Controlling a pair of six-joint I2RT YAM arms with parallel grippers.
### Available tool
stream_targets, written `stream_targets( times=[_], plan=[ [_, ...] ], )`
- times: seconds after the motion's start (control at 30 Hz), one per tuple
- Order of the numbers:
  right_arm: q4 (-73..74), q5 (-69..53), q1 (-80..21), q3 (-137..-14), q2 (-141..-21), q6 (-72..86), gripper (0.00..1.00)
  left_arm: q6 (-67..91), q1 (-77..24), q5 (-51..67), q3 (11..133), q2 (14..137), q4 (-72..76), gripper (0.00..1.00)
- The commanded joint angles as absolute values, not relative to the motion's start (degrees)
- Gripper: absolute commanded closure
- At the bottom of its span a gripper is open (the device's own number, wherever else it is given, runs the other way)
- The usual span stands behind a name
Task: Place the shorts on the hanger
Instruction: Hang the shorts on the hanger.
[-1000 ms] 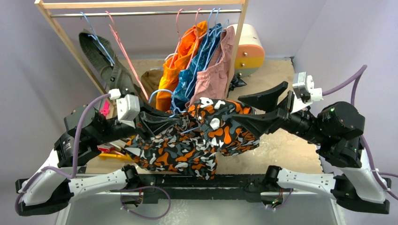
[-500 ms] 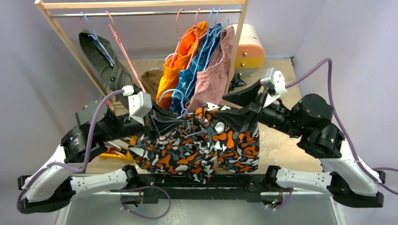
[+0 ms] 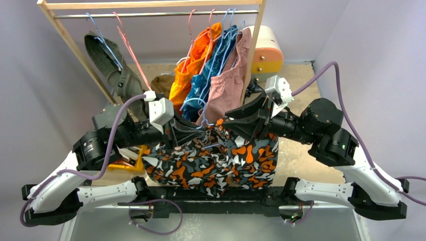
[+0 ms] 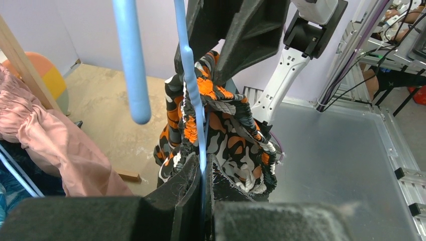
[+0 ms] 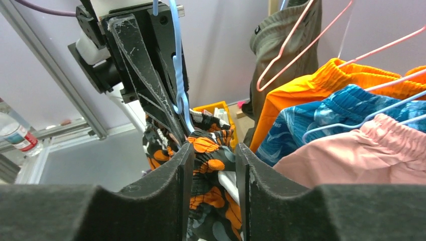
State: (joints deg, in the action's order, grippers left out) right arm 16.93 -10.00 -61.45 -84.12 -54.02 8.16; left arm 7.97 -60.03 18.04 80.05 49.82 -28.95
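Note:
The camouflage-print shorts (image 3: 211, 160) hang between my two arms, draped over the thin light-blue hanger (image 3: 193, 104). My left gripper (image 3: 187, 134) is shut on the hanger's wire; in the left wrist view that gripper (image 4: 203, 161) pinches the wire of the hanger (image 4: 193, 95), with the shorts (image 4: 226, 135) bunched just beyond. My right gripper (image 3: 230, 125) comes in from the right. In the right wrist view the waistband of the shorts (image 5: 213, 150) fills the gap between the fingers of that gripper (image 5: 213, 146). The hanger (image 5: 177, 65) rises behind it.
A wooden clothes rack (image 3: 70, 37) stands at the back. On its rail hang orange shorts (image 3: 198, 55), blue patterned shorts (image 3: 216, 68), pink shorts (image 3: 231, 80), an olive garment (image 3: 108, 60) and pink-red hangers (image 3: 131, 50). A round white, orange and yellow container (image 3: 267, 52) sits behind the rack.
Both arms have moved inward. The right gripper travelled left and its jaws narrowed onto the waistband. The shorts now hang flatter and lower.

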Motion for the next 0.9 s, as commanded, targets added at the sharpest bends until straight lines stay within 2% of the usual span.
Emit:
stream_targets(
  times=[0.0,0.07,0.2,0.27,0.37,0.63,0.87],
  plan=[
    [13.9,-12.2,-61.6,-84.3,-54.3,8.8,0.68,8.7,-59.9,19.3,82.3,49.1,-25.4,1.00],
    [14.1,-12.3,-61.6,-84.2,-54.2,8.8,0.73,8.7,-59.9,19.3,82.3,48.9,-25.4,1.00],
    [14.1,-11.3,-61.6,-83.8,-54.2,8.9,0.71,8.7,-59.9,19.3,82.2,48.8,-25.4,1.00],
    [14.1,-12.1,-61.6,-83.9,-54.4,9.0,0.80,8.7,-59.9,19.3,82.2,48.7,-25.3,1.00],
    [14.5,-12.6,-61.6,-84.4,-55.0,8.9,1.00,8.7,-59.9,19.2,82.2,48.6,-25.3,1.00],
    [11.0,-2.9,-61.6,-82.9,-52.1,9.7,1.00,9.3,-59.9,19.3,81.1,47.7,-25.7,1.00],
    [12.1,16.9,-61.6,-83.1,-50.7,12.7,1.00,8.9,-59.9,19.0,82.2,47.3,-26.4,1.00]
  ],
)
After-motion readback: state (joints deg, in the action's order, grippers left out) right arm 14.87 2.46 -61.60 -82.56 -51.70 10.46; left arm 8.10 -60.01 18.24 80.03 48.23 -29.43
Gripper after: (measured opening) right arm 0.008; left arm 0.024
